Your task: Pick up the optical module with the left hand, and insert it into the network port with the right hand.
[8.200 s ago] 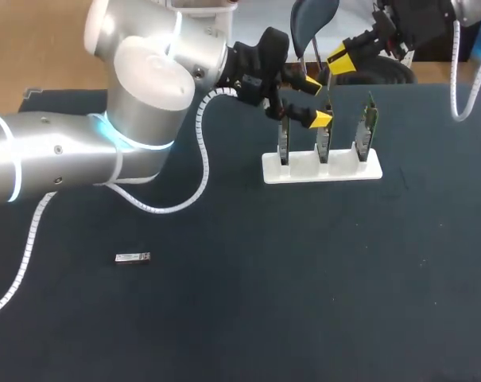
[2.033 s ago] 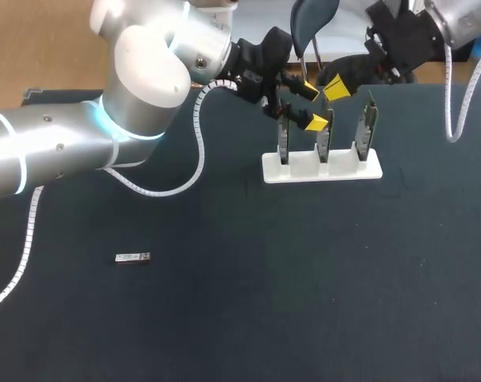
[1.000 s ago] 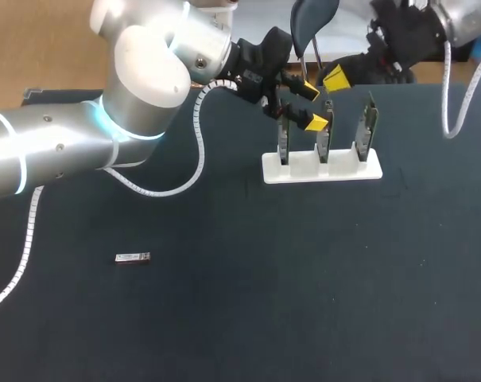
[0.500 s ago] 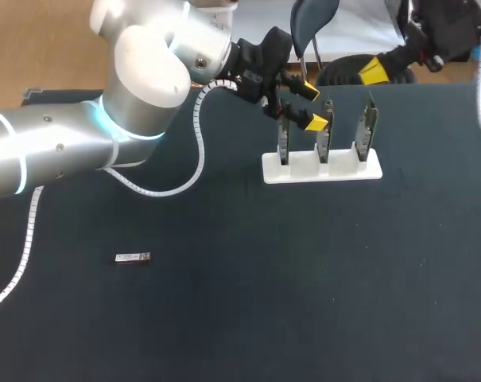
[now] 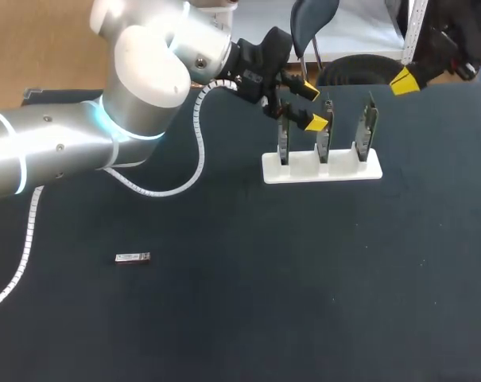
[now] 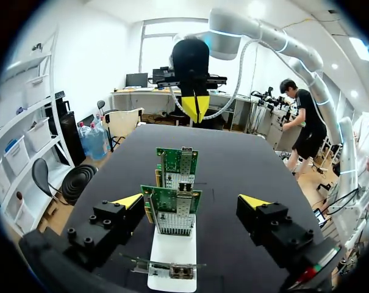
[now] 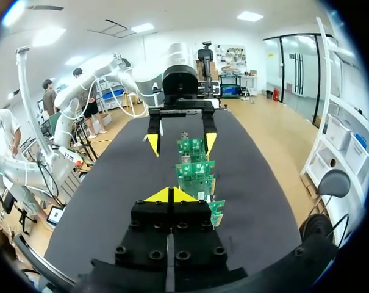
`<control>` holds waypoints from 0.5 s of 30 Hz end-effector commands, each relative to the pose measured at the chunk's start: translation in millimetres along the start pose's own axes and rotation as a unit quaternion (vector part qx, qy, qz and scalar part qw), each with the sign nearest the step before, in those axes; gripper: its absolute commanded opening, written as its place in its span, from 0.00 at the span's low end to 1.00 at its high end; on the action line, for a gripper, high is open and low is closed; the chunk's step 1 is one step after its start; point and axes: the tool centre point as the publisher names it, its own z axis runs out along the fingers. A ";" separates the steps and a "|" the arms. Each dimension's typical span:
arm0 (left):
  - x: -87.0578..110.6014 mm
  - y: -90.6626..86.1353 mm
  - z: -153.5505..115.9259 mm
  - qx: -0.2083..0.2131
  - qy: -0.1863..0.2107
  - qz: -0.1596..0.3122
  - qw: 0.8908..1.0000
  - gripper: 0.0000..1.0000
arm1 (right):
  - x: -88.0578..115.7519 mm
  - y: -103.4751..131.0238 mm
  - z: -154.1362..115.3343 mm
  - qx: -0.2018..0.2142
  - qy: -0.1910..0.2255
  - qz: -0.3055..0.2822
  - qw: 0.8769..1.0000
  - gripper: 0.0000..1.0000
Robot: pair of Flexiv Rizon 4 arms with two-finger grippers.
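Silver small rectangular optical module (image 5: 133, 257) flat on dark tabletop (image 5: 224, 318), left side, well apart from stand. Toward middle, left end effector (image 5: 312, 103) open, fingers spread around upright green circuit boards (image 5: 323, 142) in white slotted stand (image 5: 321, 169). Far right, right end effector (image 5: 402, 79) closed, empty, beyond stand.

We work in a robotics lab: our left arm (image 5: 137, 72) and right arm (image 6: 275, 39) reach over a dark work table (image 5: 248, 302), and at our left gripper (image 5: 313, 105) three bare circuit boards (image 5: 370, 127) stand upright in a white holder (image 5: 339, 169).
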 end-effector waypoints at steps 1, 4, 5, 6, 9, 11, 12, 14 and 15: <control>-1.1 2.0 0.8 0.002 0.003 -0.001 1.000 1.00 | 5.6 -3.9 0.8 -0.003 -0.002 0.001 1.000 0.00; -1.1 2.0 0.8 0.002 0.003 -0.001 1.000 1.00 | 8.5 -3.3 1.1 -0.004 -0.004 0.004 1.000 0.00; -1.1 2.0 0.8 0.002 0.003 -0.001 1.000 1.00 | 8.9 -3.2 1.2 -0.004 -0.004 0.004 1.000 0.00; -1.1 2.0 0.8 0.002 0.003 -0.001 1.000 1.00 | 9.7 -2.9 1.3 -0.005 -0.005 0.005 1.000 0.00; -1.1 2.0 0.8 0.002 0.003 -0.001 1.000 1.00 | 11.0 -2.6 1.1 -0.005 -0.006 0.005 1.000 0.00; -1.1 2.0 0.8 0.002 0.003 -0.001 1.000 1.00 | 11.2 -2.2 1.1 -0.005 -0.007 0.005 1.000 0.00; -1.1 2.0 0.8 0.002 0.003 -0.001 1.000 1.00 | 11.5 -1.9 1.1 -0.006 -0.005 0.004 1.000 0.00; -1.1 2.0 0.8 0.002 0.003 -0.001 1.000 1.00 | 11.6 -1.8 1.1 -0.005 -0.005 0.004 1.000 0.00; -1.1 2.0 0.8 0.002 0.003 -0.001 1.000 1.00 | 11.6 -1.8 1.0 -0.004 -0.005 0.004 1.000 0.00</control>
